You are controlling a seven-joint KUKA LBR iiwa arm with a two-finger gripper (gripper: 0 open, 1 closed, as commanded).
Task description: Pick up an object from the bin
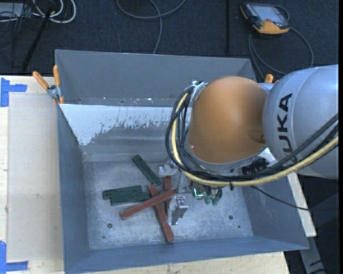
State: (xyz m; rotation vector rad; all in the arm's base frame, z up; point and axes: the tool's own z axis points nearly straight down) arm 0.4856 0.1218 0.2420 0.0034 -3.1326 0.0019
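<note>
A dark floor point(177, 36) fills the far side of the scene. At 11 o'clock on it lies a bundle of white cables point(62, 7), looped and tangled together. At 12 o'clock a thin light grey cable point(138, 16) makes one wide loop. At 1 o'clock rests a handheld controller point(266, 17), grey with an orange edge, and its cord point(308, 47) curves away from it toward 3 o'clock.

Toward 7 o'clock lies a short dark green stick point(146, 169), running from 10 to 4 o'clock. Just beyond it, farther toward 8 o'clock, two longer green sticks point(124, 195) lie side by side, touching, running roughly from 9 to 3 o'clock.
</note>
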